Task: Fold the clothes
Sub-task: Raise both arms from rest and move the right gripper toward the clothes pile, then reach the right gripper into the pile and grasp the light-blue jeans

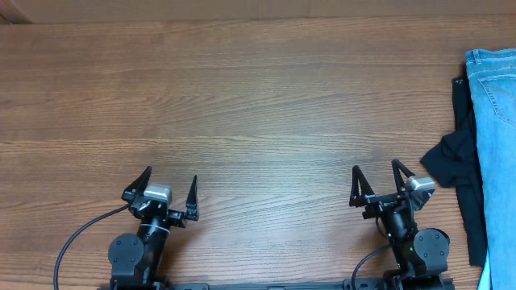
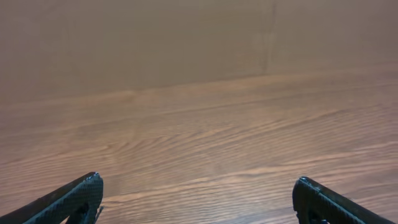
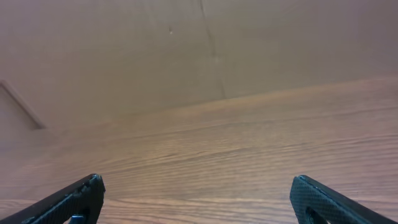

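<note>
The light-blue denim jeans (image 1: 498, 145) lie at the far right edge of the table in the overhead view, partly cut off by the frame, on top of a black garment. My left gripper (image 1: 170, 184) is open and empty near the front left of the table. My right gripper (image 1: 376, 177) is open and empty near the front right, a short way left of the clothes. The left wrist view shows open fingers (image 2: 198, 186) over bare wood. The right wrist view shows open fingers (image 3: 196, 186) over bare wood. The jeans are out of both wrist views.
A black garment (image 1: 458, 157) lies under and left of the jeans, its edge reaching toward my right gripper. The wooden table (image 1: 242, 105) spreads between and beyond the arms. A plain wall stands behind the table in both wrist views.
</note>
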You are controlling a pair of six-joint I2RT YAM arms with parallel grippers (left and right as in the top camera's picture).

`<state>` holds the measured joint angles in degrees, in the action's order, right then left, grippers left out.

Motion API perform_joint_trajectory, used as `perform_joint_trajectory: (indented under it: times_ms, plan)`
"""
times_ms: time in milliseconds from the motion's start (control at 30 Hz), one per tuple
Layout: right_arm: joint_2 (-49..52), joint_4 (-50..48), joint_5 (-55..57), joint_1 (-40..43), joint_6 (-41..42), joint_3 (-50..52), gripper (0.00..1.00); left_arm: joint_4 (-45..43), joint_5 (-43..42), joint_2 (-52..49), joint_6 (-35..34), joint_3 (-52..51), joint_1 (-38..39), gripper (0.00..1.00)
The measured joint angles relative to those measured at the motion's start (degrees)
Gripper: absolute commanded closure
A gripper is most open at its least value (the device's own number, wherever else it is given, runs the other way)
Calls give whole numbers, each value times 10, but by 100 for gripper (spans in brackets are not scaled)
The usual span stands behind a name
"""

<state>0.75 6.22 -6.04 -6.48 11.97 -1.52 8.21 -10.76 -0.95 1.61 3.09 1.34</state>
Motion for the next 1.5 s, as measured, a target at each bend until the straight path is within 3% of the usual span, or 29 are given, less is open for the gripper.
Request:
perform_joint_trajectory:
  times_ms: [133, 233, 400, 500, 600, 700, 733, 867, 1000, 1167, 1333, 1500]
  plan:
    - [12, 105, -6, 0, 10, -76, 0, 50, -11, -16, -6, 60, 0, 0]
    - [83, 194, -8, 0, 18, -190, 0, 75, -13, -82, -16, 141, 0, 0]
    - [286, 314, -10, 0, 44, -360, 0, 168, -15, -335, -29, 367, 0, 0]
    - [453, 464, -9, 0, 51, -551, 0, 294, -25, -499, -33, 551, 0, 0]
    - [576, 578, -10, 0, 45, -717, 0, 480, -31, -669, -34, 779, 0, 0]
    - [685, 656, -12, 0, 44, -831, 0, 596, -36, -798, -21, 957, 0, 0]
    - [709, 666, -12, 0, 42, -844, 4, 612, -41, -819, -19, 983, 0, 0]
    - [804, 669, 3, 27, 48, -869, 9, 621, -82, -868, -15, 1031, 0, 0]
    - [906, 639, 48, 123, 69, -905, 10, 624, -98, -873, -14, 1031, 0, 0]
    - [1038, 473, 81, 271, 86, -923, 13, 624, -106, -873, -14, 1033, 0, 0]
    - [1090, 354, 89, 343, 90, -924, 14, 624, -116, -873, -17, 1034, 0, 0]
    - [1115, 319, 90, 368, 92, -926, 13, 623, -118, -873, -25, 1034, 0, 0]
